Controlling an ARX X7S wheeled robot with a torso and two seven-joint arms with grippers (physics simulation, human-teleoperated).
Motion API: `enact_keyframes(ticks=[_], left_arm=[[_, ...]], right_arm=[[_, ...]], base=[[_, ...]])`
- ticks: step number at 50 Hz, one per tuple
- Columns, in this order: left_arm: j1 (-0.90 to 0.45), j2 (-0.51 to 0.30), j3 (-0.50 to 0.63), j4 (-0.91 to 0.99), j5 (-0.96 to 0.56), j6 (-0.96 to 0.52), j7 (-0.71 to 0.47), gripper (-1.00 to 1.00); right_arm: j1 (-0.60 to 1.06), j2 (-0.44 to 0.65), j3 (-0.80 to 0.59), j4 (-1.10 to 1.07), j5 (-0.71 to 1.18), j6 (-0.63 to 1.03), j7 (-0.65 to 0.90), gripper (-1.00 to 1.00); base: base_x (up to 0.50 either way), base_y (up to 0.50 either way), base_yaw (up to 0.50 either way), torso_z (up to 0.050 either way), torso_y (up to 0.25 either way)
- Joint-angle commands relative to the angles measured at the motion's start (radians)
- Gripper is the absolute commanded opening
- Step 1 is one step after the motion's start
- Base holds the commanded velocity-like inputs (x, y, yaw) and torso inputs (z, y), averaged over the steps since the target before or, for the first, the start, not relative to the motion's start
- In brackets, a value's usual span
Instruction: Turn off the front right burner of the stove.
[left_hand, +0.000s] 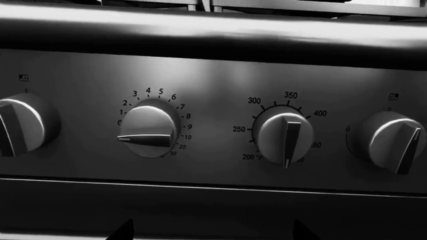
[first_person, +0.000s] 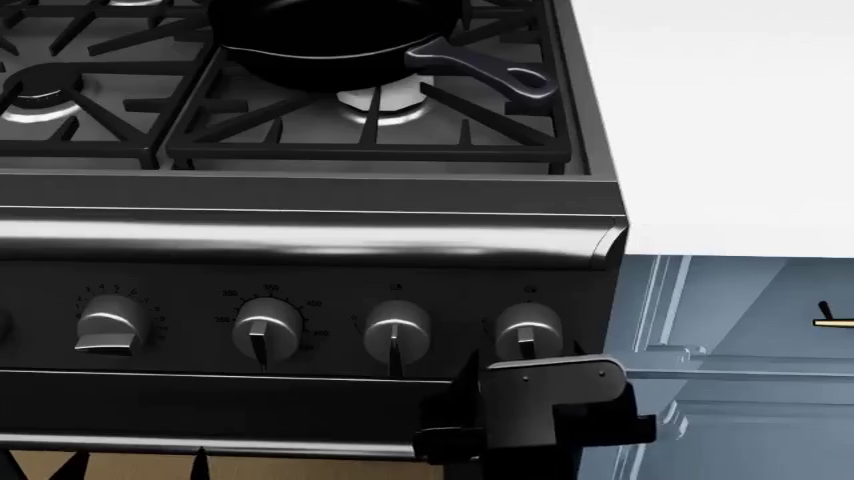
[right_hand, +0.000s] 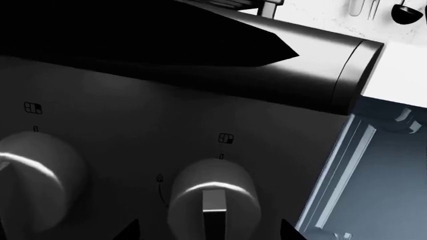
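The stove (first_person: 307, 240) fills the head view, with a row of silver knobs on its front panel. The front right burner (first_person: 380, 102) shows as a shiny ring under a black skillet (first_person: 334, 40). My right gripper (first_person: 523, 365) is open in front of the rightmost knob (first_person: 530, 330). In the right wrist view its fingertips (right_hand: 127, 232) straddle that knob (right_hand: 212, 200) without visibly touching it; the gripper's midpoint (right_hand: 208, 234) is on the knob. My left gripper (left_hand: 213, 232) is open and empty, low before the panel, facing the timer knob (left_hand: 150, 131) and the oven temperature knob (left_hand: 285, 137).
A white countertop (first_person: 721, 120) adjoins the stove's right side, with a blue-grey cabinet (first_person: 734, 380) below. The skillet's looped handle (first_person: 487, 70) points toward the counter. Another burner (first_person: 47, 95) lies front left. The rounded front edge (right_hand: 293, 75) overhangs the knobs.
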Motion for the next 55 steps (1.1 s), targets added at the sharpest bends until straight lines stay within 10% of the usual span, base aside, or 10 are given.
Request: enact_keyframes(ticks=[1,6,7,55], left_arm=[[-0.002,-0.004,0.004,0.0,-0.006,0.001,-0.004,1.0],[-0.003,-0.005,0.006,-0.001,-0.007,0.001,-0.006,1.0],[-0.003,-0.006,0.007,0.0,-0.007,0.001,-0.006,1.0],[-0.011,-0.019,0.02,-0.01,-0.027,0.007,-0.02,1.0]], right_arm=[[0.016,0.006,-0.009,0.005,-0.002,0.004,0.011,1.0],[0.017,0.008,-0.013,0.01,0.0,0.002,0.014,1.0],[0.017,0.009,-0.014,0.008,0.0,0.003,0.015,-1.0],[0.028,-0.011,0.034,0.029,0.136,-0.02,0.009,-1.0]], base=[[0.0,0.0,0.0,0.0,0.0],[0.0,0.0,0.0,0.0,0.0],[0.0,0.0,0.0,0.0,0.0],[0.0,0.0,0.0,0.0,0.0]])
